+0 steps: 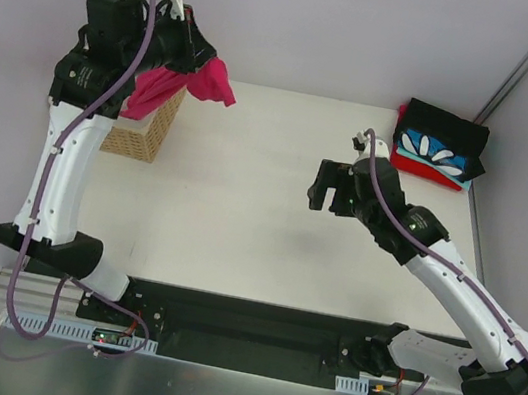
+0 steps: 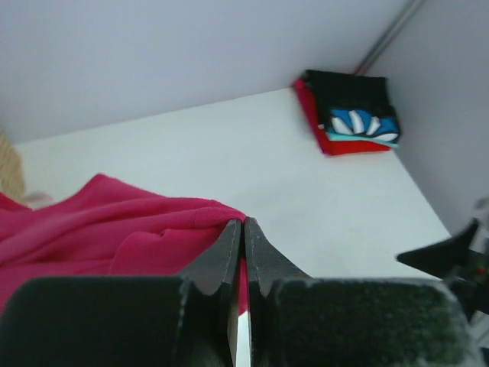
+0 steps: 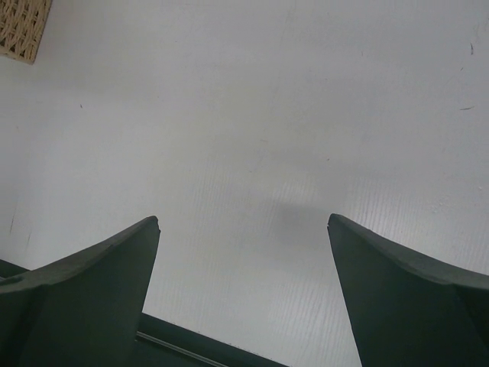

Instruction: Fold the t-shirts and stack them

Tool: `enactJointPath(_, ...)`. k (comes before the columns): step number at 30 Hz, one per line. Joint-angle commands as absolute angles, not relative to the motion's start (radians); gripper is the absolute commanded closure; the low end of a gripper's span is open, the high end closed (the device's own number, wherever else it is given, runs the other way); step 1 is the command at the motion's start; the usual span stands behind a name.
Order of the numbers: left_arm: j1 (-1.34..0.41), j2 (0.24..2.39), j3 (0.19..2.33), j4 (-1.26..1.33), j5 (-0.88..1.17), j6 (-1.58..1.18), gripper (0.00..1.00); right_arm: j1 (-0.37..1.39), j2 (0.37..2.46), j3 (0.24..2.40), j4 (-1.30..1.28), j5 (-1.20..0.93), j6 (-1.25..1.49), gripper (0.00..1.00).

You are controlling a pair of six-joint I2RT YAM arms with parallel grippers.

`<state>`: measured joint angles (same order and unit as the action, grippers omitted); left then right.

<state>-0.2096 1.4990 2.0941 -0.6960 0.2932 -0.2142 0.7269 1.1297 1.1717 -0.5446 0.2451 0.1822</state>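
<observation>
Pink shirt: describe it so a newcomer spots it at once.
Find the wicker basket on the far left. Above it the left tool is shut on the pink shirt, which trails down to the basket. It is the only unfolded shirt; the rest form a folded stack at far right.

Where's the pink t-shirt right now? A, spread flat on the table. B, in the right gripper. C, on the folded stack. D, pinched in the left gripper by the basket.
D: the left gripper is shut on the pink t-shirt, held up by the basket, while the right gripper stands open with nothing in it.
</observation>
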Motion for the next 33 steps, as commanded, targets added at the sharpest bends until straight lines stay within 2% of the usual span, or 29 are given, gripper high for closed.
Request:
enactJointPath(1,-0.3,1.425,2.218,-0.615,0.475,-0.204,1.0,0.741,1.097,1.178,-0.511,0.293,0.196,0.03)
enactJointPath(5,-0.402,1.41,2.175,-0.611,0.518,-0.216,1.0,0.749,1.092,1.187,-0.515,0.314,0.198,0.03)
enactJointPath(9,-0.523,1.373,1.978,-0.537,0.575,-0.219,1.0,0.752,1.075,1.192,-0.528,0.35,0.195,0.03)
enactJointPath(13,-0.662,1.394,1.917,-0.485,0.639,-0.166,1.0,0.752,1.06,1.193,-0.528,0.379,0.192,0.03)
enactJointPath(17,-0.698,1.472,2.055,-0.479,0.739,-0.163,1.0,0.752,1.055,1.207,-0.54,0.394,0.186,0.03)
enactJointPath(23,-0.699,1.66,2.428,-0.477,0.871,-0.251,1.0,0.753,1.043,1.203,-0.546,0.416,0.184,0.03)
enactJointPath(25,-0.699,1.713,2.459,-0.474,0.882,-0.273,1.0,0.752,1.045,1.207,-0.552,0.422,0.183,0.03)
enactJointPath(28,-0.704,1.691,2.306,-0.462,0.849,-0.246,1.0,0.752,1.04,1.201,-0.56,0.431,0.179,0.03)
enactJointPath(29,-0.706,1.674,2.14,-0.412,0.829,-0.233,1.0,0.753,1.039,1.195,-0.56,0.436,0.181,0.03)
enactJointPath(31,-0.706,1.612,1.946,-0.303,0.76,-0.261,1.0,0.752,1.034,1.177,-0.558,0.443,0.179,0.04)
enactJointPath(32,-0.706,1.594,1.761,-0.24,0.74,-0.271,1.0,0.752,1.034,1.172,-0.56,0.446,0.178,0.03)
enactJointPath(33,-0.706,1.576,1.687,-0.133,0.721,-0.284,1.0,0.752,1.035,1.169,-0.56,0.446,0.179,0.03)
